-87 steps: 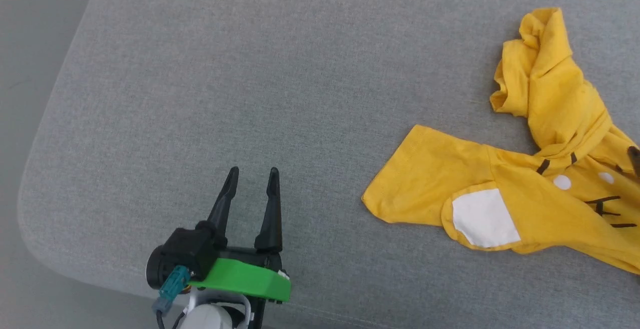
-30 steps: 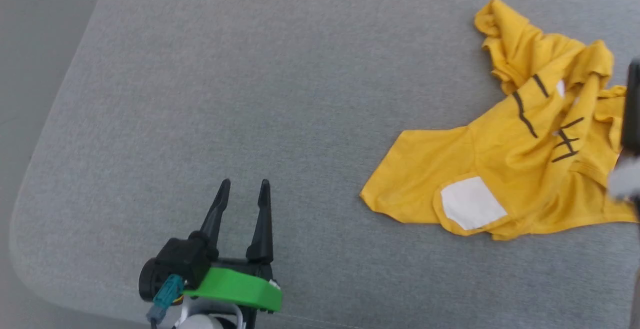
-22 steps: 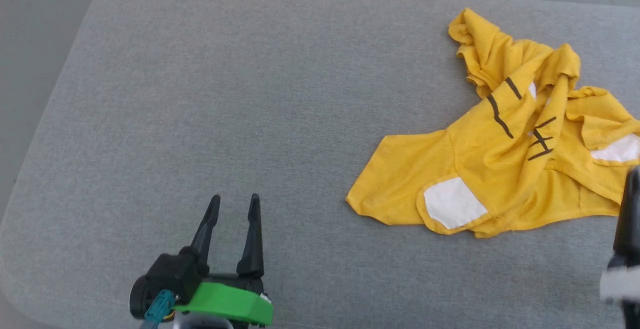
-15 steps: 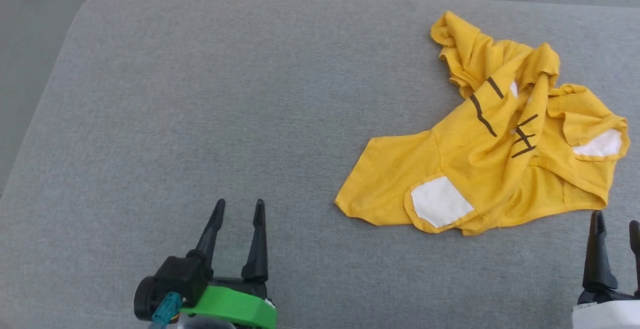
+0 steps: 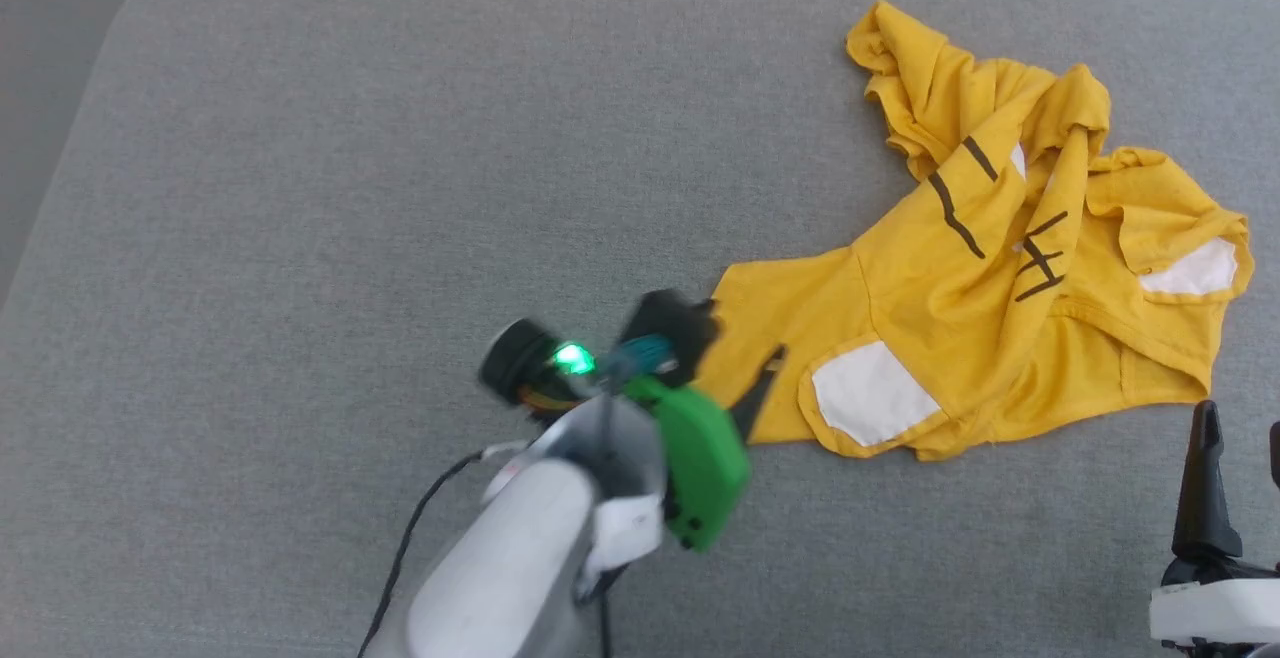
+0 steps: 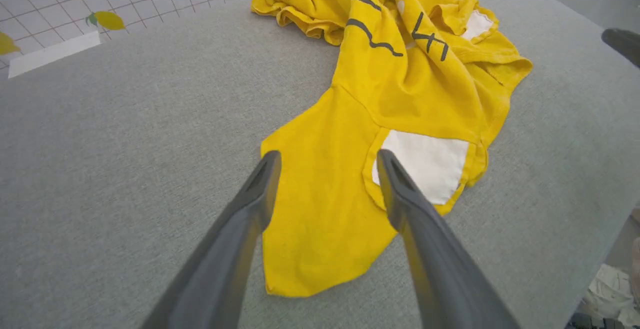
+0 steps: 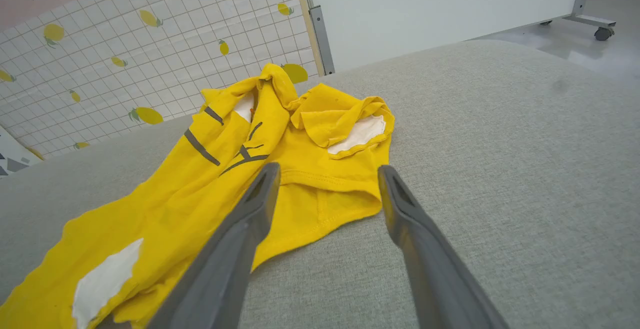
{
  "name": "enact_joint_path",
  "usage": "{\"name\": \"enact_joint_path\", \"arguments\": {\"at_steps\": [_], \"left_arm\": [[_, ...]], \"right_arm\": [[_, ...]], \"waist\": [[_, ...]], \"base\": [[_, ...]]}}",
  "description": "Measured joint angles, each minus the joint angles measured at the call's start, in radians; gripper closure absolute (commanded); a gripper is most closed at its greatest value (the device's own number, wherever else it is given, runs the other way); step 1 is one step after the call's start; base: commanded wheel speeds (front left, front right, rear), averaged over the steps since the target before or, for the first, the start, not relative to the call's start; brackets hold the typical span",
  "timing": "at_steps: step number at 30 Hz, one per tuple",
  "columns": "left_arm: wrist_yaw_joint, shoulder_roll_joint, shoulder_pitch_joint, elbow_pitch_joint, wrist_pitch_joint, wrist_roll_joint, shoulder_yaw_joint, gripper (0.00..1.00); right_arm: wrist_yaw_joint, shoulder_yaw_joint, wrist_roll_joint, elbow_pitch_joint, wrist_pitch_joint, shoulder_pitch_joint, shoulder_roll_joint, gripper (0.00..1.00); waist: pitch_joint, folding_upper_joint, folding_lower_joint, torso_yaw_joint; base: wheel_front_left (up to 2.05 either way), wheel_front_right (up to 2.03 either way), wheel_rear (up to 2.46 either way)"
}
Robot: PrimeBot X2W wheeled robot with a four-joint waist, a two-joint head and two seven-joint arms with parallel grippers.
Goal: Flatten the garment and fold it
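Bright, flat light; faint shadows.
Head view: left gripper and its forearm smeared with blur, shirt crisp. Wrist views bow toward the edges; fingers close to the lens go soft.

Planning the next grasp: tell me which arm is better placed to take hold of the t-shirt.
Left, probably. The left claw is open over the flat sleeve of the t-shirt, beside the white patch; the right claw, also open, sits short of the hem.

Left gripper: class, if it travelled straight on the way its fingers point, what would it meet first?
Probably the garment: the open left gripper points at its flat yellow part beside a white patch; height above it is unclear.
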Motion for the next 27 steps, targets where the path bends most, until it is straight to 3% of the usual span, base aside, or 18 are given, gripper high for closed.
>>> {"name": "enact_joint_path", "arguments": {"at_steps": [8,14,15,16,27], "left_arm": [[-0.002,-0.011,-0.183,0.237,0.179,-0.043,-0.195,0.0],[-0.001,-0.022,-0.275,0.402,0.214,-0.018,-0.228,0.0],[-0.001,-0.027,-0.287,0.419,0.206,-0.018,-0.23,0.18],[-0.001,-0.029,-0.293,0.429,0.198,-0.018,-0.233,1.0],[0.002,-0.029,-0.267,0.441,0.088,-0.144,-0.206,1.0]], "right_arm": [[0.0,0.041,0.001,0.014,0.002,-0.039,0.0,0.0],[0.0,0.048,0.002,0.028,0.001,-0.045,0.0,0.0],[0.0,0.049,0.002,0.03,0.001,-0.047,0.0,0.0],[0.0,0.049,0.002,0.031,0.001,-0.048,0.0,0.0],[0.0,0.02,0.0,0.032,0.005,-0.053,0.0,0.0]], "waist": [[0.038,0.0,0.0,-0.036],[0.07,0.0,0.0,-0.075],[0.075,0.0,0.0,-0.082],[0.078,0.0,0.0,-0.087],[0.044,0.0,0.0,-0.075]], "base": [[0.0,0.0,0.0],[0.0,0.0,0.0],[0.0,0.0,0.0],[0.0,0.0,0.0],[0.0,0.0,0.0]]}}
